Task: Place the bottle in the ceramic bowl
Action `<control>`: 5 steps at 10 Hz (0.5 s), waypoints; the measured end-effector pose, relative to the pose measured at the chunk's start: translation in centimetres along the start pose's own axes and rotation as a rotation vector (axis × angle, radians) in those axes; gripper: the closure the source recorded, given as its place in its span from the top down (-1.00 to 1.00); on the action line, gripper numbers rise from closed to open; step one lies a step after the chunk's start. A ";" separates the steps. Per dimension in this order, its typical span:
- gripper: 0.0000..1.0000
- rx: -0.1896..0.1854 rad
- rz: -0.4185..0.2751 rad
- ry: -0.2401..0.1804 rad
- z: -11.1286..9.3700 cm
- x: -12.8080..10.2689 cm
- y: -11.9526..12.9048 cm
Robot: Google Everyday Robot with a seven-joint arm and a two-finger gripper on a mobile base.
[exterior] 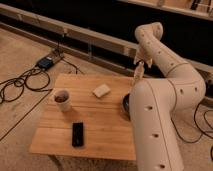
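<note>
Hovering at the far right edge of the table [105, 131], the gripper [139, 74] hangs near the ceramic bowl [126, 104]. Its grip cannot be told.

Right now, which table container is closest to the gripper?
The clear bottle at the far right corner of the table. The gripper hangs near the far right corner; the white mug stands at the left.

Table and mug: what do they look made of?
Table: pale wood, matte finish, plank lines showing. Mug: white and smooth, probably ceramic; the look leaves plastic open. The gripper hangs above the table's far right corner.
</note>
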 end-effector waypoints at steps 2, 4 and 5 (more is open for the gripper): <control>0.28 -0.013 -0.004 0.006 0.3 0.2 0.5; -0.04 -0.016 -0.011 0.006 0.3 0.2 0.6; -0.23 -0.016 -0.013 0.005 0.3 0.2 0.6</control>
